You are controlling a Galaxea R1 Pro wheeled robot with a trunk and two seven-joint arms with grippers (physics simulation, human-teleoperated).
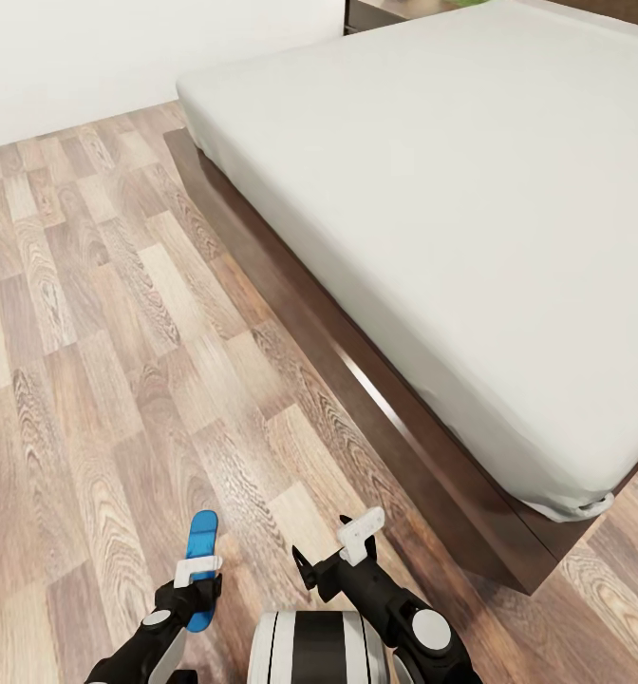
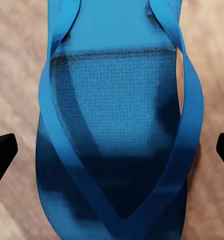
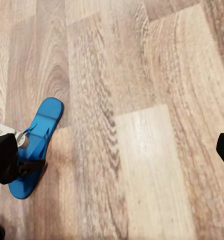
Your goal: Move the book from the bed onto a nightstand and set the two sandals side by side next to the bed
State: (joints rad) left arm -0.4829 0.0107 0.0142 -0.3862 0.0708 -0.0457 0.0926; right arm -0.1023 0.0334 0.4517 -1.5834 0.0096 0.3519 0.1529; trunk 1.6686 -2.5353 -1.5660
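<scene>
while we look down over both arms, one blue sandal (image 1: 202, 556) lies flat on the wood-plank floor (image 1: 101, 380), well apart from the bed (image 1: 471, 218) and to its left. its long axis runs away from us, roughly along the bed's near side, with one rounded end pointing toward the far white wall (image 1: 91, 57). our left gripper (image 1: 198, 571) hangs directly over the sandal's near half. from the left wrist, the sandal (image 2: 117, 135) lies between two dark fingertips (image 2: 2, 152) set wide, one on each side of it and outside its edges, so these jaws are released. whether they touch the sandal we cannot tell. the straps meet in a v at one end.

our right gripper (image 1: 362, 534) is held above bare floor between sandal and bed frame, jaws spread and grasping nothing. from the right wrist we see the same sandal (image 3: 36, 145) lying on the planks with the left gripper's dark body over one end. a dark nightstand (image 1: 376, 13) sits at the bed's far corner.
</scene>
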